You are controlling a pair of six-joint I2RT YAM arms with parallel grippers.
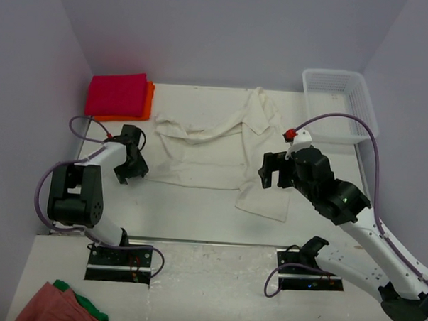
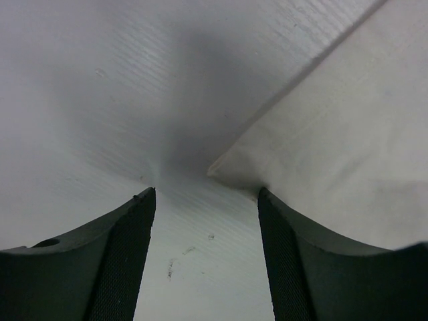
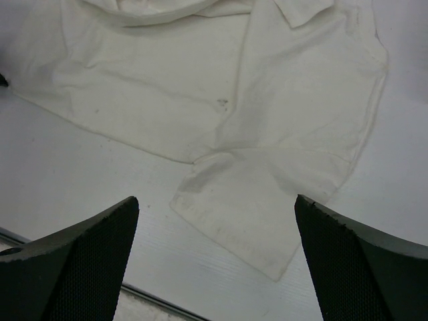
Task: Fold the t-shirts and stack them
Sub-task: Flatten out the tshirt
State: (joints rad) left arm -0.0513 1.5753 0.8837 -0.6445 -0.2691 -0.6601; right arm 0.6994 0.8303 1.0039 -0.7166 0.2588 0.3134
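Two sets of jaws spread empty: left gripper (image 2: 206,192) straddles the near-left corner of the cream-white t-shirt (image 1: 207,157), right gripper (image 3: 215,198) above its near-right flap, likely staged to pinch for a fold.

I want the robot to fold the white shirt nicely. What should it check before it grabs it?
1. Is the left gripper open? Ok, jaws apart, nothing in them.
2. Is the right gripper open? Ok, jaws wide apart above the white shirt.
3. Is a shirt corner lined up with the left gripper? Ok, it lies just ahead of the fingertips.
4. Is the white shirt flat? Not ok, it is wrinkled and bunched along its far side.
5. Is the stack tidy? Ok, the red shirt lies folded on the orange shirt.
6. Is the basket out of the way? Ok, apart from the white shirt.
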